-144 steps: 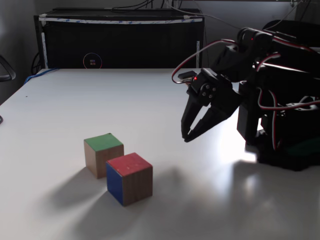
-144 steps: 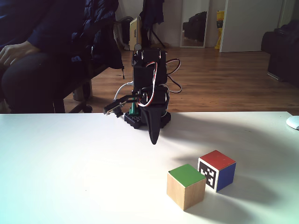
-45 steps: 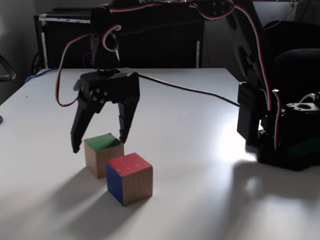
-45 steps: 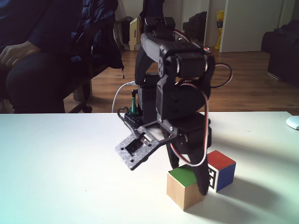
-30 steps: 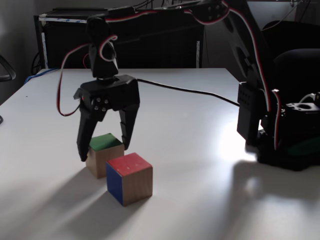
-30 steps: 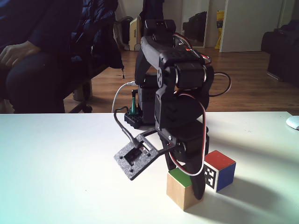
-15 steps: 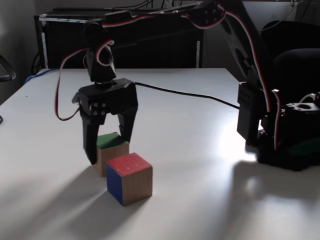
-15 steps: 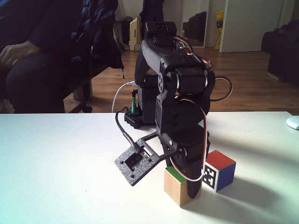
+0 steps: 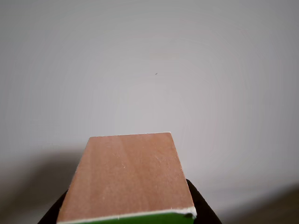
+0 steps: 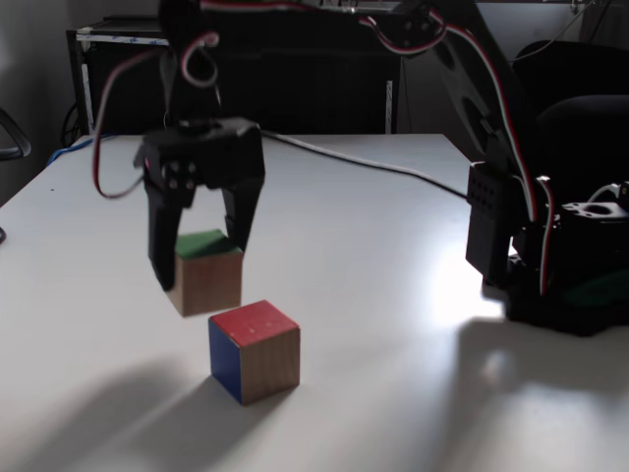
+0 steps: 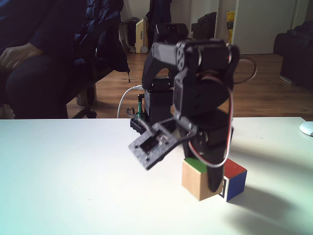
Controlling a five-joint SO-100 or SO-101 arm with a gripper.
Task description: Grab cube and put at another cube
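Matt wood-grain cube (image 9: pixel 124 175), smooth white table (image 10: pixel 373 226)

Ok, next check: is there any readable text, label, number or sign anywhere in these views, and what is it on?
No readable words or numbers.
Black-and-white pixel marker on the red-topped cube with a blue side: a pattern, no letters, mostly hidden behind the black two-finger gripper.
Wooden cube with a green top face, held in the gripper: no markings.
Black box with white tape edges behind the white table: nothing legible.

white table (image 10: pixel 373 197) | black cabinet (image 10: pixel 295 88) behind | seated person (image 11: pixel 29 58) | white door (image 11: pixel 261 24)
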